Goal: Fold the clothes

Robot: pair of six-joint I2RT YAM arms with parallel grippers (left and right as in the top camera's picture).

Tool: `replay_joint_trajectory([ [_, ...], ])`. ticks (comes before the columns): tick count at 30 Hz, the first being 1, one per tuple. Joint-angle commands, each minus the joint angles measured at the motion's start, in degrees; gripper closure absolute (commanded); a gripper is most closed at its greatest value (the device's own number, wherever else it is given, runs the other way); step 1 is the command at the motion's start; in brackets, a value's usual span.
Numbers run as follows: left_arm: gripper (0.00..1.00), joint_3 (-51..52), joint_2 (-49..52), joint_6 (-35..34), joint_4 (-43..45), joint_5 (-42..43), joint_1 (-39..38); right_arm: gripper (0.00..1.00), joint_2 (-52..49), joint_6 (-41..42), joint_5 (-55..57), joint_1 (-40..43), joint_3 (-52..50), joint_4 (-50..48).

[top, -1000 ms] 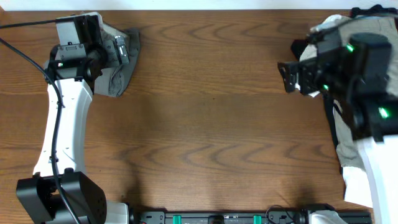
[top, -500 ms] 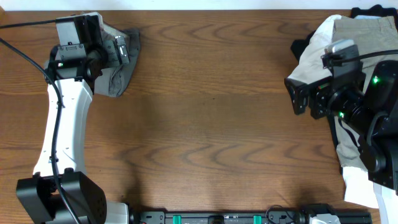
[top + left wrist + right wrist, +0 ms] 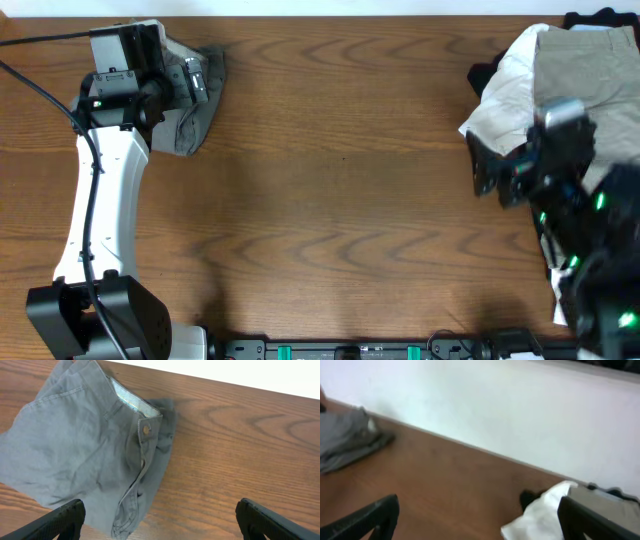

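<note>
Folded grey shorts lie at the table's far left corner; they fill the upper left of the left wrist view, waistband and button showing. My left gripper is open and empty well above them. A pile of unfolded clothes, white, beige and black, sits at the far right; its white edge shows in the right wrist view. My right gripper is open and empty, raised above the pile's edge.
The brown wooden table runs between the shorts and the pile. A white wall stands behind the table's far edge. More white cloth hangs at the right edge near the arm's base.
The right arm has drawn back a little toward the front right, its gripper empty. The left arm and the grey shorts have not moved.
</note>
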State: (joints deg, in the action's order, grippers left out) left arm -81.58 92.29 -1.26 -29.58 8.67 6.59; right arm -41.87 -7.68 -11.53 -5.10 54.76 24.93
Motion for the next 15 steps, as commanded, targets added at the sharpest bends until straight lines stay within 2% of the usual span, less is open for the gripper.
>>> replay_joint_trajectory([
  [1, 0.02, -0.20, 0.28, 0.15, 0.02, 0.09, 0.09, 0.01, 6.67, 0.15, 0.28, 0.35, -13.64, -7.85],
  [7, 0.02, -0.17, 0.28, 0.15, 0.02, 0.09, 0.09, 0.01, 17.51, 0.37, -5.18, 2.71, -35.43, -21.77],
  [15, 0.02, -0.17, 0.28, 0.15, 0.02, 0.09, 0.09, 0.01, 28.35, 0.33, -4.37, 3.98, -49.86, -24.74],
])
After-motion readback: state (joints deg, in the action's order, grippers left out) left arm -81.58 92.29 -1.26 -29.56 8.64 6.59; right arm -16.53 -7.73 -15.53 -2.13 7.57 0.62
